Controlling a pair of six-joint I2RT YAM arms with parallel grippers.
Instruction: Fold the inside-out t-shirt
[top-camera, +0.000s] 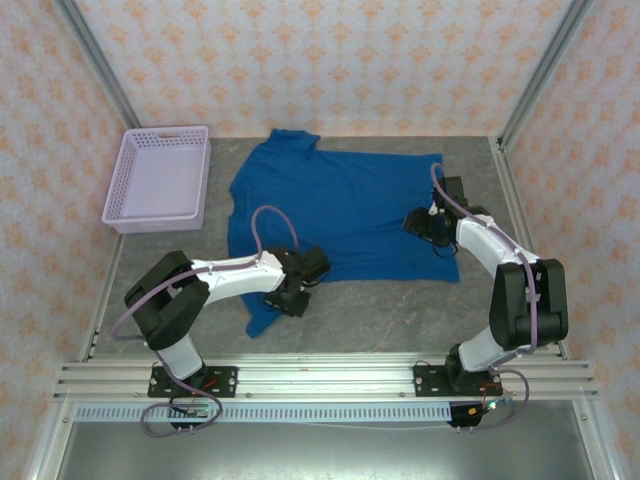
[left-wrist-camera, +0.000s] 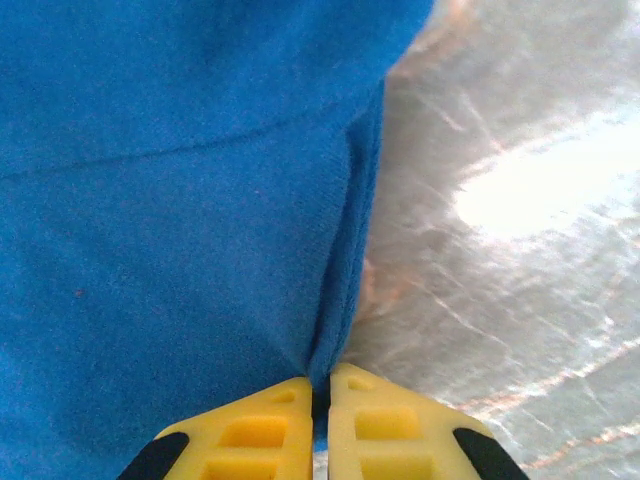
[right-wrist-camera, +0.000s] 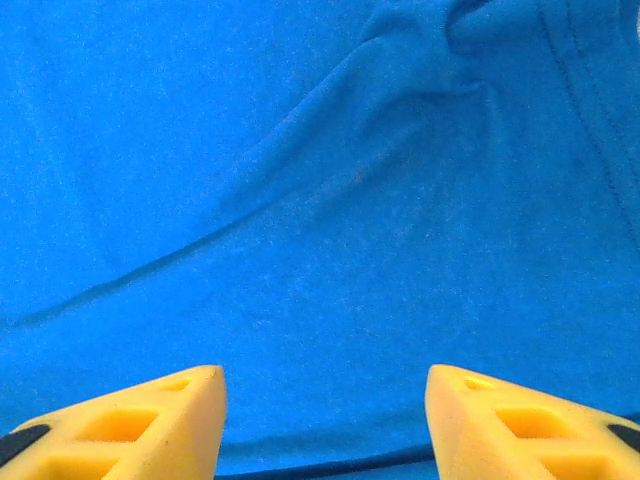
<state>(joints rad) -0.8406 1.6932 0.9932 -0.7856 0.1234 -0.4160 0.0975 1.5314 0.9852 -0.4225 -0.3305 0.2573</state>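
Lying spread across the middle of the top view, the inside-out t-shirt (top-camera: 335, 205) covers the grey table (top-camera: 400, 310). Your left gripper (left-wrist-camera: 320, 385): fingers pinched together on a fold at the shirt's lower-left edge. Your right gripper (right-wrist-camera: 325, 400): spread wide over the fabric at right, holding nothing. Lavender basket (top-camera: 160, 175): upper left.
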